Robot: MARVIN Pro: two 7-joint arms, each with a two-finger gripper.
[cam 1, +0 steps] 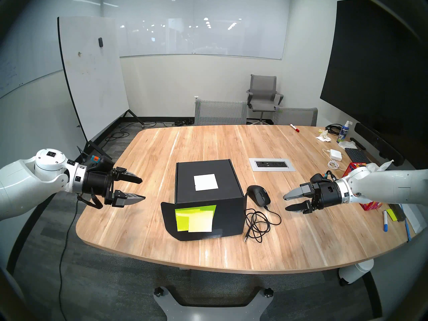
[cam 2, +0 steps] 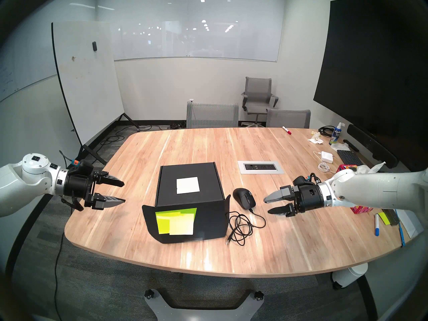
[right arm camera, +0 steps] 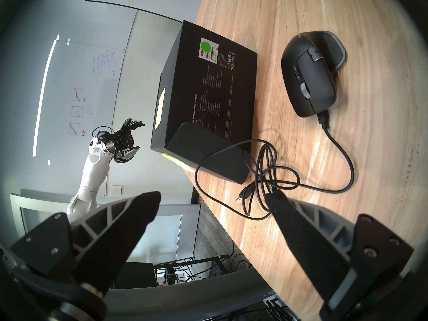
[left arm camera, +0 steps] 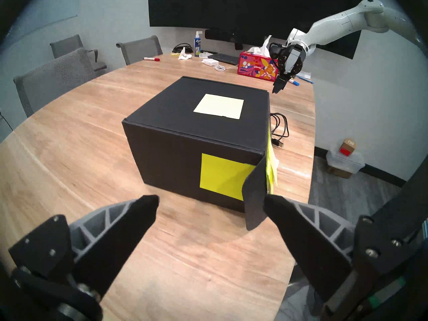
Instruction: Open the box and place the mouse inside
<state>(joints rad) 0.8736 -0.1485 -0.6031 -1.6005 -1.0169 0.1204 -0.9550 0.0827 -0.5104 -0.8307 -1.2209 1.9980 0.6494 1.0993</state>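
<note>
Both arms are hovering off the counter (cam 1: 162,151), one on each side of the box (cam 1: 208,186), nothing held.

Left gripper (cam 1: 143,189): reaches in from the counter's left edge, pointing toward the box and pitched a bit down. Jaws are wide apart, one finger above the other in the head view. In the left wrist view its fingertips (left arm camera: 148,204) frame the near lower corner of the box, clear of it. Not touching anything.

Right gripper (cam 1: 285,202): comes in from the right, pointing left and slightly down toward the mouse (cam 1: 259,195). Jaws are spread and empty, also stacked one above the other. It sits near the mouse but apart from it.

Box: black, in the middle of the counter, lid closed, white note (cam 1: 206,182) on top. Front flap (cam 1: 196,221) hangs down the near side with yellow-green sticky notes (cam 1: 194,217) on it; side tabs flare out at both front corners.

Mouse: just beside the box's right side, upright on the counter. Its cable (cam 1: 259,223) lies in loose loops in front of it, USB plug (right arm camera: 243,193) near the box's front right corner.

Red tissue box (left arm camera: 257,67) sits behind the right arm, well away from the box.
</note>
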